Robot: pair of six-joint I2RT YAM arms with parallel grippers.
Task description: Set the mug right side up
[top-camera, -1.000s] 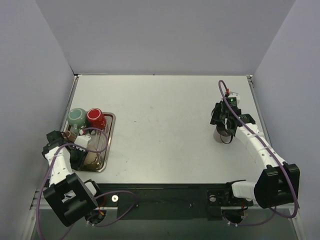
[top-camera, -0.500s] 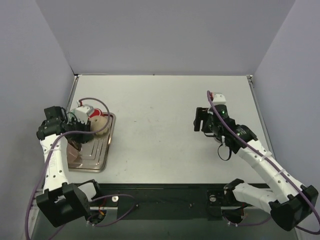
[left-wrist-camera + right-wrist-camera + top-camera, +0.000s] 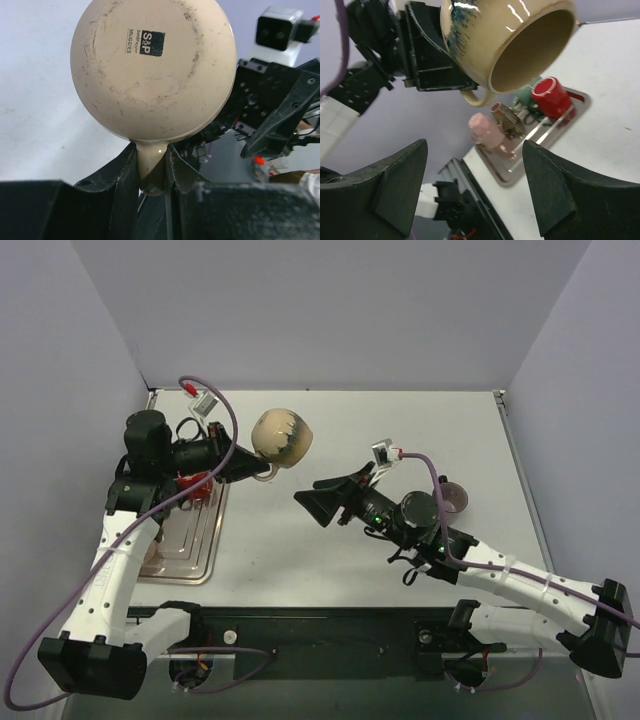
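Observation:
A beige mug [image 3: 281,436] with blue-green streaks hangs in the air over the table's back left. It lies on its side, mouth toward the right arm. My left gripper [image 3: 243,466] is shut on its handle [image 3: 151,162]; the mug's stamped base [image 3: 152,65] fills the left wrist view. My right gripper [image 3: 335,495] is open and empty, a little right of and below the mug, pointing at it. In the right wrist view the mug's open mouth [image 3: 532,47] sits above the spread fingers [image 3: 395,190].
A metal tray [image 3: 185,545] lies at the left edge with a red mug [image 3: 192,483] on it. The right wrist view also shows a pink mug [image 3: 487,129] and a green one [image 3: 527,92] there. A small dark cup [image 3: 452,497] stands on the table at right.
My left gripper has lifted the beige mug off the tray and carried it up and to the right. My right arm has left the small cup and swung left toward the mug.

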